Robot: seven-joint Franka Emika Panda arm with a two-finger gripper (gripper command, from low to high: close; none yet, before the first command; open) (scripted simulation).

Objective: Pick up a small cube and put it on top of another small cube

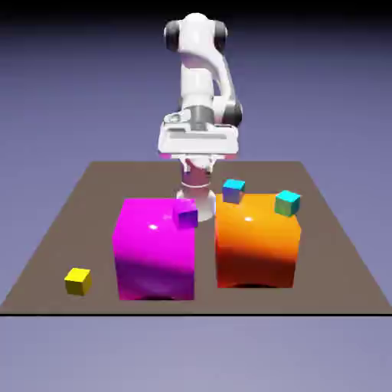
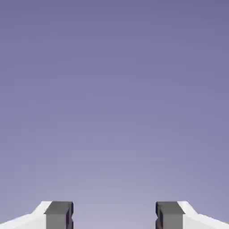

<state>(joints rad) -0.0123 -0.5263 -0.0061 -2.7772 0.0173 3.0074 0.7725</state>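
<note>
The small yellow cube (image 1: 77, 281) lies on the table near the front edge, at the exterior view's left, left of the big magenta block (image 1: 153, 249). My gripper (image 1: 197, 161) hangs high at the back of the table, behind the two big blocks and far from the yellow cube. In the hand view my gripper (image 2: 114, 215) is open: the two grey fingertips (image 2: 58, 215) stand wide apart with only the blue-violet backdrop between them. No cube shows in the hand view.
A small purple cube (image 1: 185, 214) sits at the magenta block's top right corner. On the big orange block (image 1: 256, 239) rest a small blue cube (image 1: 233, 190) and a small teal cube (image 1: 287, 202). The brown table (image 1: 337, 253) ends just past the blocks.
</note>
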